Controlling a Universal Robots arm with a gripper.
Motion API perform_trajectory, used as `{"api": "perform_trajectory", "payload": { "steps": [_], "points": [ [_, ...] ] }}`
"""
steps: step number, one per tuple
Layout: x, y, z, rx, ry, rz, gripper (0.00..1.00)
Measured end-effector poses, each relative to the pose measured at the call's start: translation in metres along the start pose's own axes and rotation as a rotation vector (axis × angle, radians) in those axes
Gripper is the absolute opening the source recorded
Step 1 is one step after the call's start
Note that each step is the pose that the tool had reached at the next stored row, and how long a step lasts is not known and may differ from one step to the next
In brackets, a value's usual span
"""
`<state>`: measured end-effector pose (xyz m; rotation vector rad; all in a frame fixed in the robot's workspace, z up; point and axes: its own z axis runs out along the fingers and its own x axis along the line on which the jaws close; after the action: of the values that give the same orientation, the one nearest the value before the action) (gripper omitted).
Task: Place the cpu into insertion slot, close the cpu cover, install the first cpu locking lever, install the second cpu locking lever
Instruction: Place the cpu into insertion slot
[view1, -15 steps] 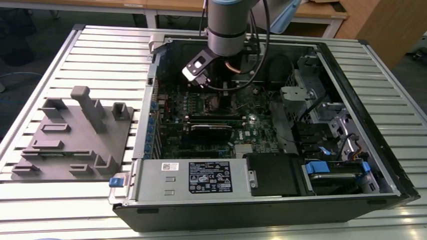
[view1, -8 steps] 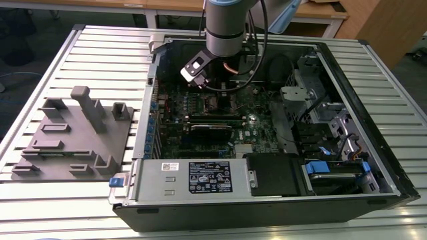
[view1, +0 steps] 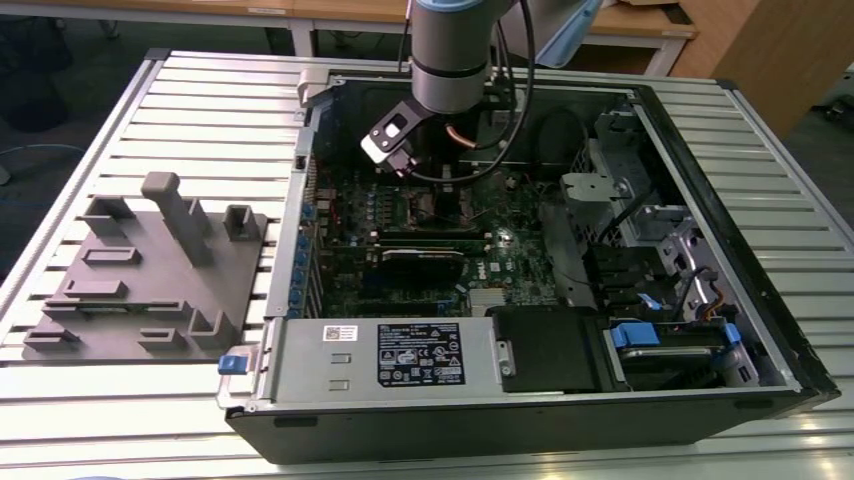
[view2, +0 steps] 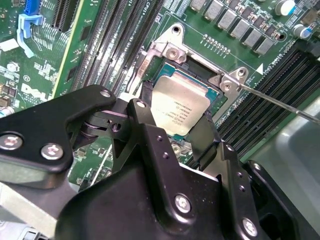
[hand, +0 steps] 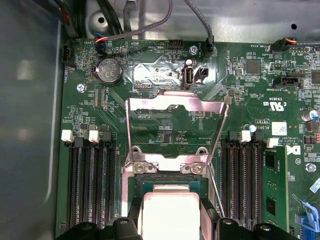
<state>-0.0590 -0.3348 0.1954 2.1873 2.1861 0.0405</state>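
Reading across from the exterior view's left, we are seeing a grey fixture (view1: 147, 270) lying on the slatted table (view1: 80, 420). Next comes the open case (view1: 534, 430), with its power supply (view1: 400, 355) along the near edge and the green board (view1: 507, 265) lying flat inside. The arm (view1: 451, 60) is reaching down over the middle of that board, and drive bays (view1: 654, 230) are sitting at the exterior view's right. In the second wrist view the claw (view2: 176, 122) is pinching the cpu (view2: 179, 106): its dark fingers (view2: 204, 134) are pressing against two opposite edges of the chip, whose silver top is facing up. The cpu is sitting squarely over the slot (hand: 150, 186), whose teal rim is showing around it in both wrist views. We cannot tell whether it is resting fully in the seat or hanging just above it. Beyond the slot, the cover (hand: 200, 107) is standing flipped back on its hinge, with the board showing through its cut-out. A thin lever (view2: 280, 101) is angling away from the slot's corner, free of any catch. So we are judging the work to be in its first step, with the chip at the slot but not let go; closing the cover and setting both levers are not yet done.
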Motion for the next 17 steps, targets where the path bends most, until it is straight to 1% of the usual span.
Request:
{"api": "perform_trajectory", "payload": {
  "steps": [17],
  "points": [
    [0.0002,0.0011,0.0011,-0.0003,0.0008,-0.01,0.54]
  ]
}}
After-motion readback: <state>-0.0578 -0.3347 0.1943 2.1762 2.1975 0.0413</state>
